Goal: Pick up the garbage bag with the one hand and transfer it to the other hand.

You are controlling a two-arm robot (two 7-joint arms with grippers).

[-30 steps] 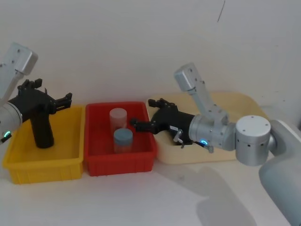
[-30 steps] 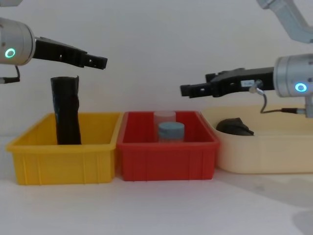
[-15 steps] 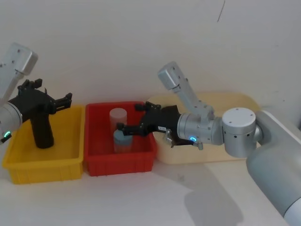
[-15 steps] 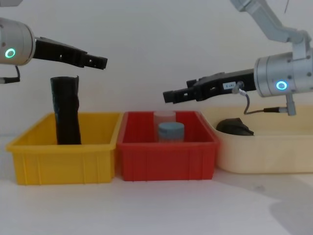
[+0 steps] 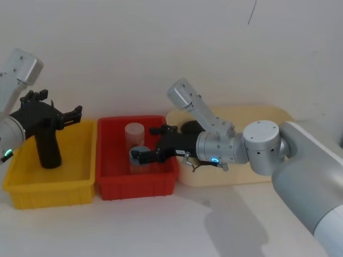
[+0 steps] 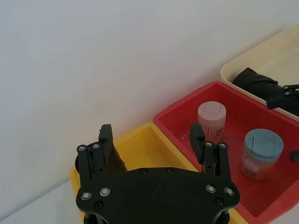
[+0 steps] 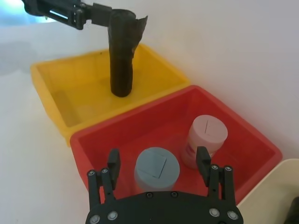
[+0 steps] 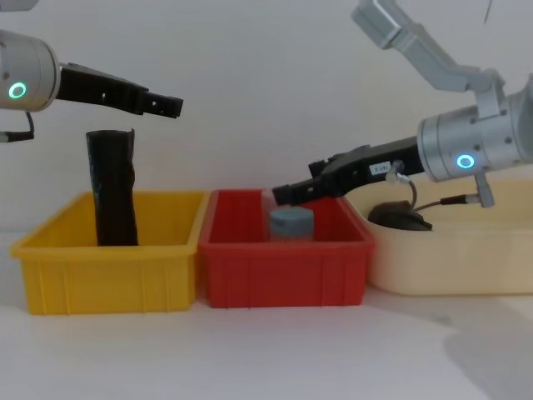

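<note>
The garbage bag [image 5: 190, 126], a thick black roll, lies in the cream tray [image 5: 257, 115]; from the chest it shows just over the tray's rim [image 8: 400, 217]. No gripper touches it. My right gripper [image 5: 143, 143], with the white label and blue ring light, is open low over the red bin [image 5: 107, 182], to the left of the bag. In the right wrist view its fingers straddle a blue-lidded jar [image 7: 157, 168]. My left gripper [image 5: 64, 110], with the green ring light, hangs open above the yellow bin [image 5: 48, 184].
A slim crinkled black roll [image 8: 112, 187] stands upright in the yellow bin, just under the left gripper. The red bin also holds a pale pink-lidded jar [image 5: 134, 131] behind the blue-lidded one. The three containers stand side by side against a white wall.
My right gripper has swung left from over the cream tray and dropped lower over the red bin, near the blue-lidded jar. The left arm has not moved.
</note>
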